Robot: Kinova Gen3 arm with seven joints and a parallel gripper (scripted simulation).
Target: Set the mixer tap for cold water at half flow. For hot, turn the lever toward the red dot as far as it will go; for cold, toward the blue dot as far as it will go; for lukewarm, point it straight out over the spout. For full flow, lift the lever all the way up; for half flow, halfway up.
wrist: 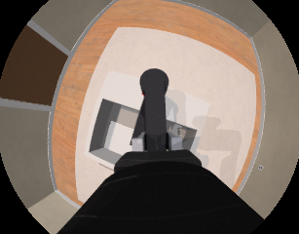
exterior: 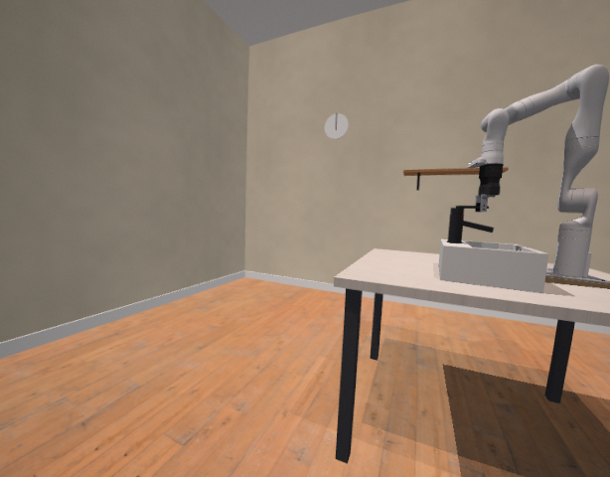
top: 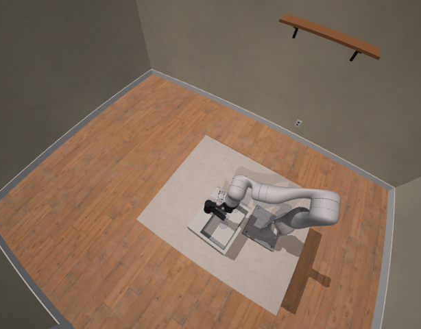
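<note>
A black mixer tap [exterior: 455, 225] stands at the far end of a white sink block [exterior: 492, 264] on the table. Its spout [exterior: 477, 226] reaches out over the basin. Its lever [exterior: 467, 207] sticks out from the top of the tap body, roughly level. My gripper [exterior: 482, 206] hangs straight down from above and is shut on the outer end of the lever. In the wrist view the lever [wrist: 152, 113] runs as a dark bar from between my fingers to the round tap top [wrist: 153, 81]. I cannot make out the red and blue dots.
The robot base [exterior: 572, 251] stands on a plate next to the sink block. A wooden shelf [exterior: 451, 171] hangs on the wall behind the gripper. A wall clock [exterior: 336, 125] hangs further left. The table edge [exterior: 449, 297] is close to the sink's front.
</note>
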